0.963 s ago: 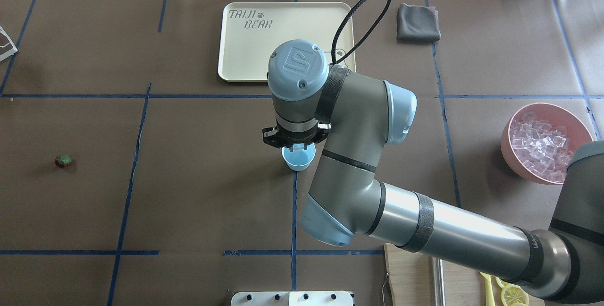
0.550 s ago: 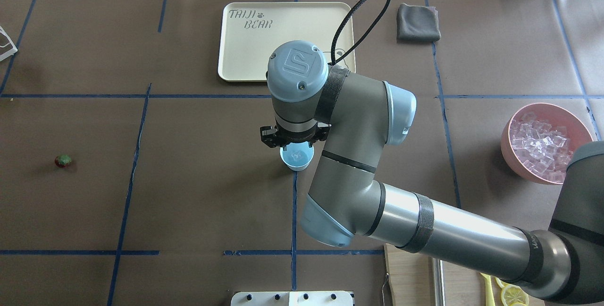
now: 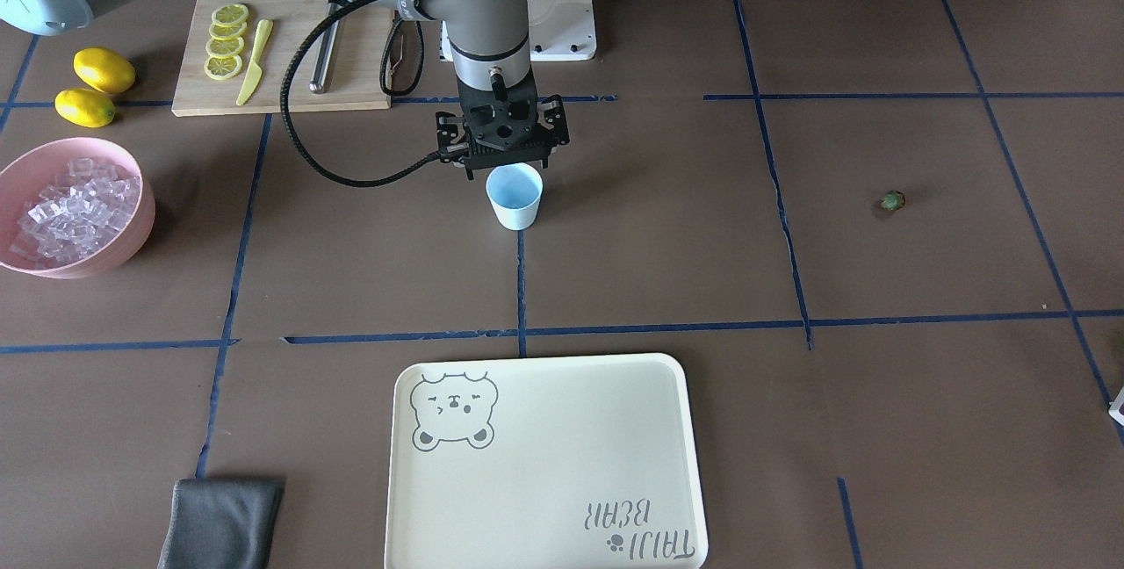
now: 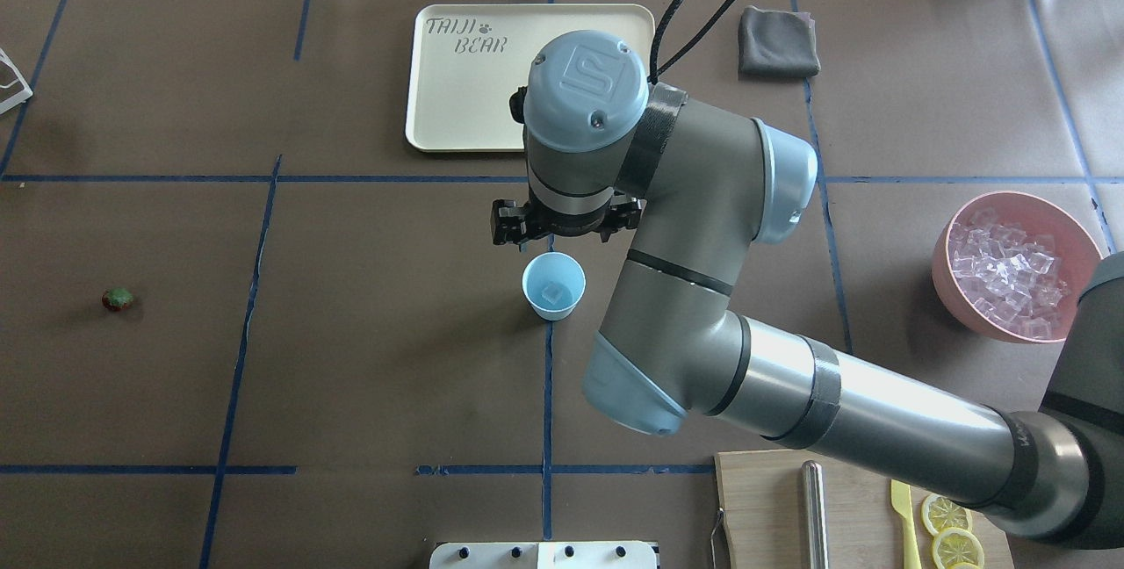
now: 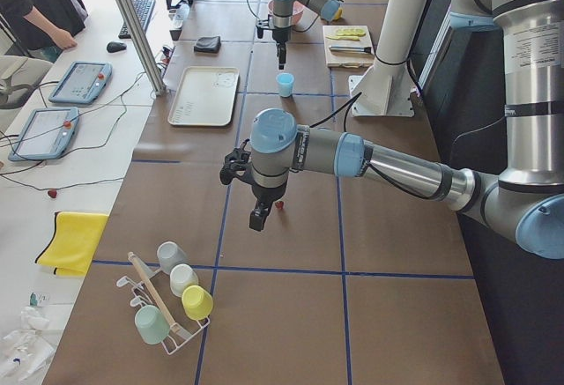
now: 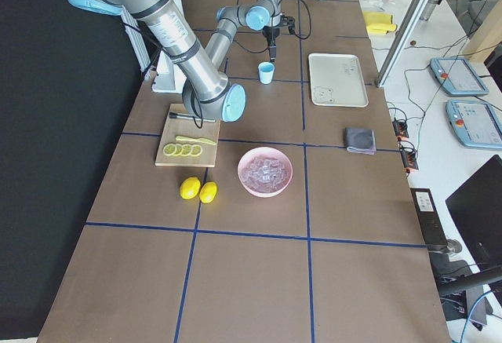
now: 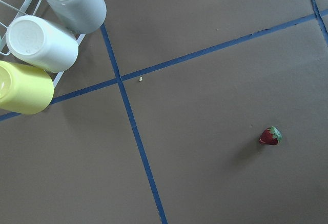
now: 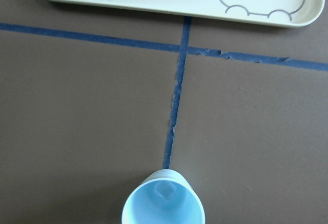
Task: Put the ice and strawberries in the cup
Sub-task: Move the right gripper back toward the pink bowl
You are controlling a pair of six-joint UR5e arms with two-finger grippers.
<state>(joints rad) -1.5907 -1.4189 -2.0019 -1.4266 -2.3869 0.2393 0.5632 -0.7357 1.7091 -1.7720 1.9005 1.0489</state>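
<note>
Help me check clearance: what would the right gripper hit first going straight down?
Probably the cup, which holds an ice cube; the right gripper seems to hang over it, though depth is unclear.

I read the table as matt brown paper, taped in blue. The cup looks smooth plastic, the ice glassy and clear, the cutting board bare wood.

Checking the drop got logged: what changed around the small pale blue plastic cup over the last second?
The right gripper let go of a clear ice cube, which now lies in the pale blue cup, then rose and drew off toward the cream tray. The cup, the small red strawberry and the pink bowl of ice stayed put.
</note>
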